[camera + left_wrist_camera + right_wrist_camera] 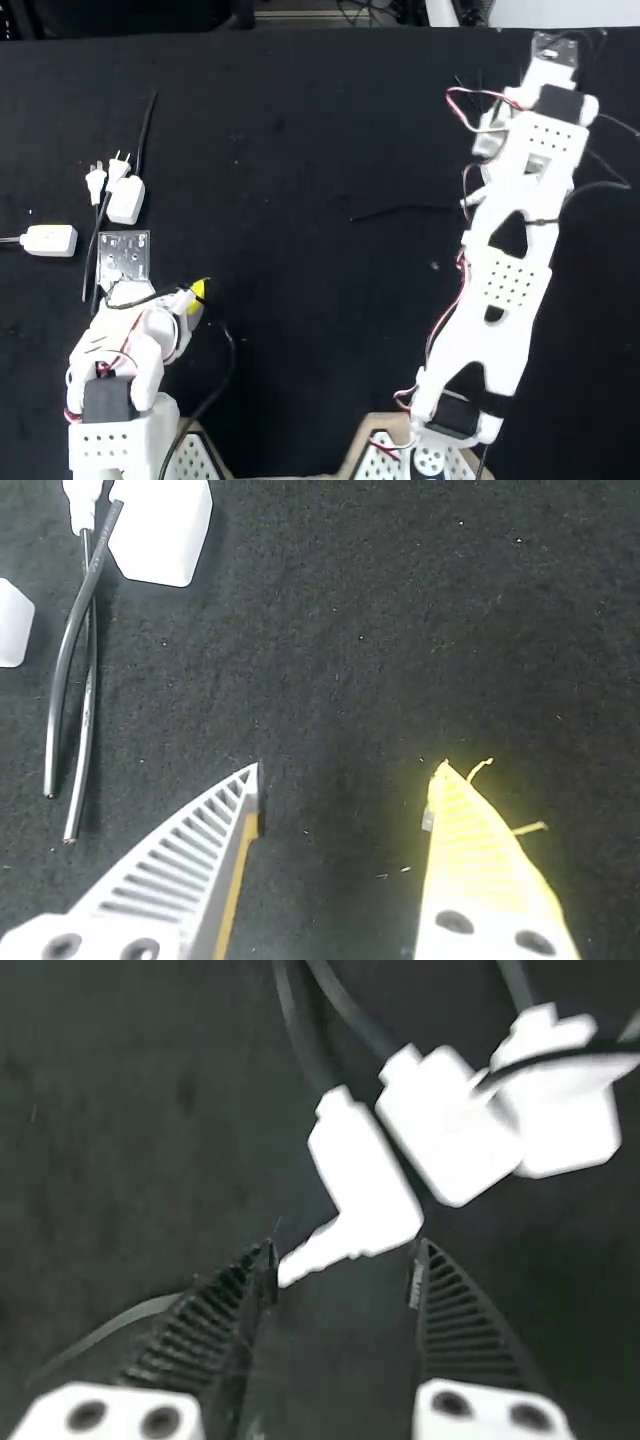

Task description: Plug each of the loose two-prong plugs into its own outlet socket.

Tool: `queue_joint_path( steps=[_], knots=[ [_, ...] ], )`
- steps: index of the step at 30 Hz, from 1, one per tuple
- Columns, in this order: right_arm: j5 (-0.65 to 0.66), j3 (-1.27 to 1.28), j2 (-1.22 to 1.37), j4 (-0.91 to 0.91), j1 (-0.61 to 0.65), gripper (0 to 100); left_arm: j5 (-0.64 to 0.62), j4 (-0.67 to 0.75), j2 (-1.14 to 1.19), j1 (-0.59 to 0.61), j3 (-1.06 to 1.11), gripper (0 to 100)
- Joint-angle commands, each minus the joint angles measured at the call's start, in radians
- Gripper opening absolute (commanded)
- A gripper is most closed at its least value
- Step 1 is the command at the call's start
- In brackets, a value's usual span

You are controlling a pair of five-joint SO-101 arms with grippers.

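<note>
On the surface, toward its left, two plugs lie side by side just behind a block. A socket lies nearer the left edge, in front of them. The left fingers sit in front of the block, apart from it. At the far right, a plug lies just ahead of the right fingers, with two cabled pieces beyond it.

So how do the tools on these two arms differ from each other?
The left tool has a white finger and a yellow finger; the right tool has two black fingers. The left tool hangs over bare black cloth, while a white plug lies at the right tool's tips. Both are open.
</note>
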State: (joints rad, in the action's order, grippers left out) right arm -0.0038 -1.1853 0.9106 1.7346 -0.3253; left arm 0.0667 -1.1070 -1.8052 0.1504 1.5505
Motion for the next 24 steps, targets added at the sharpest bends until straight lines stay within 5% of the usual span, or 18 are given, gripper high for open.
queue_joint_path(
  steps=[1, 24],
  knots=[
    [0.003, 0.302, -0.251, 0.023, 0.071, 19.1, 0.011, -0.003, -0.006, -0.005, -0.005, 27],
    [0.009, 1.448, -0.872, -0.471, 0.549, 19.1, 0.012, -0.002, -0.006, -0.001, 0.001, 27]
  ],
)
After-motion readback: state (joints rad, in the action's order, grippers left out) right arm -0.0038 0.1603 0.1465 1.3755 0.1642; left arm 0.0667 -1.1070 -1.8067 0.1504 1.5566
